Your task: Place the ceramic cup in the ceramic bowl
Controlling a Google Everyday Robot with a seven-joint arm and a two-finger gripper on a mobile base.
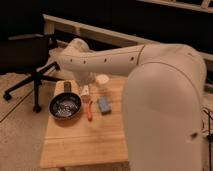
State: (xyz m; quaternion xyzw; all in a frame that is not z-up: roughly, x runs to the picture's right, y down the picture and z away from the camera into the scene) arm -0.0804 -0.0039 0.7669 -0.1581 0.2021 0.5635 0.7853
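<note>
On the wooden table [80, 145] the ceramic cup [102, 81] stands upright, far-right of the ceramic bowl [65, 106]. The arm [105, 60] stretches left. Its gripper [82, 84] points down beside the cup; I cannot tell its grasp.

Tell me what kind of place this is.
Probably an office or lab: a wheeled office chair, a wooden table, and the robot's gripper hanging between the ceramic bowl and the ceramic cup.
</note>
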